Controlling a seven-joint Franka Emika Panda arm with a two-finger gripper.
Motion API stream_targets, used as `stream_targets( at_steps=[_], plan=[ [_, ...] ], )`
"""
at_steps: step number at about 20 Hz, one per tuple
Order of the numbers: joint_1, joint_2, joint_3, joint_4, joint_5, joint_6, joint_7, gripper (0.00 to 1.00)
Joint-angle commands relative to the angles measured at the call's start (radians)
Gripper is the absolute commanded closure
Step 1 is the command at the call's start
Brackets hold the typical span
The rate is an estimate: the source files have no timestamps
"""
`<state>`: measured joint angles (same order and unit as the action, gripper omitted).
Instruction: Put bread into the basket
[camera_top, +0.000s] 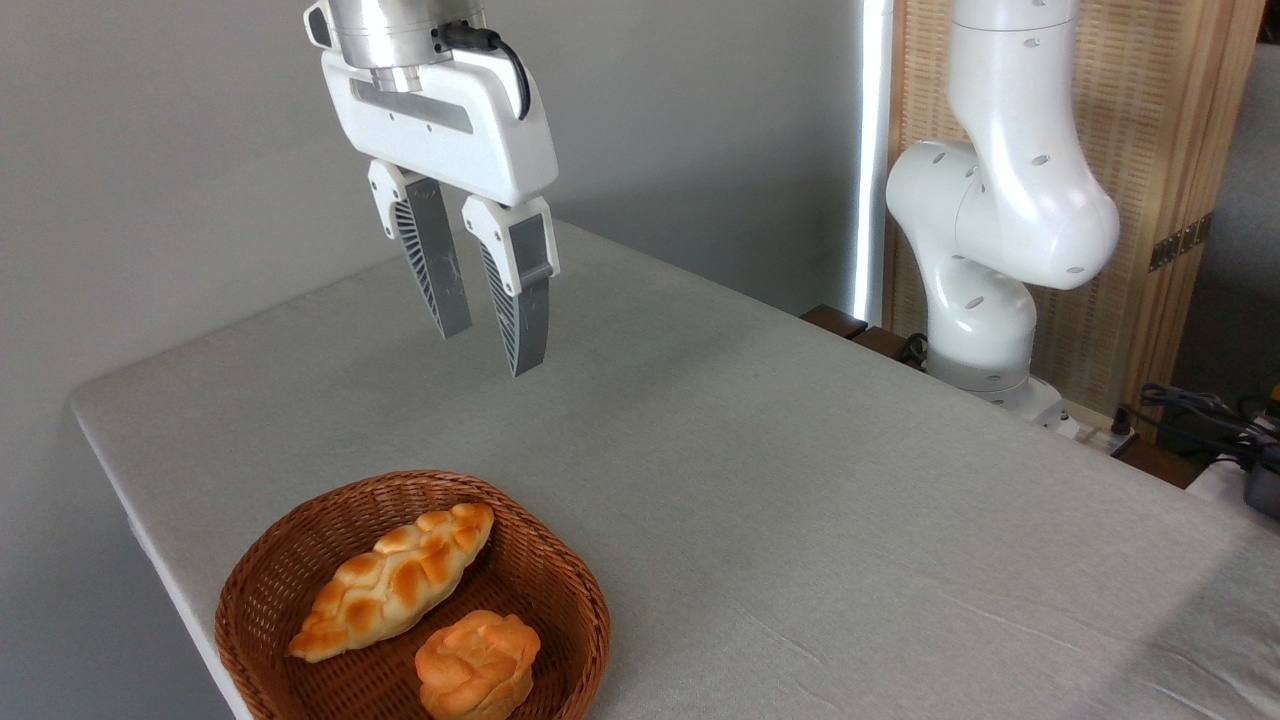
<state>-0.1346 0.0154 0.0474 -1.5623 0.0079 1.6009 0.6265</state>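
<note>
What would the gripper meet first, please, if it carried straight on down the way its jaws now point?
Most likely the bare tablecloth. The gripper hangs open and empty, jaws pointing down with a slight tilt. The basket, holding the bun and the braided loaf, seems nearer the camera, though depth is unclear.

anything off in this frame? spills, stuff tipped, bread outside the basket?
Nothing stands out. The bun and the braided loaf both lie inside the basket, which sits flat near the table's front edge. The gripper hangs above, open and empty.
</note>
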Motion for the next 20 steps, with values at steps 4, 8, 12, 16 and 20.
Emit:
stream_targets(
  at_steps=[4, 8, 12, 16, 20],
  plan=[
    [0.049, 0.001, -0.014, 0.011, 0.003, -0.015, 0.022, 0.00],
    [0.049, 0.001, -0.018, 0.008, -0.003, -0.021, 0.004, 0.00],
    [0.049, 0.005, -0.050, 0.005, -0.003, -0.018, -0.004, 0.00],
    [0.049, 0.006, -0.055, 0.004, -0.003, -0.018, -0.002, 0.00],
    [0.050, 0.005, -0.046, 0.007, -0.002, -0.018, 0.002, 0.00]
  ],
)
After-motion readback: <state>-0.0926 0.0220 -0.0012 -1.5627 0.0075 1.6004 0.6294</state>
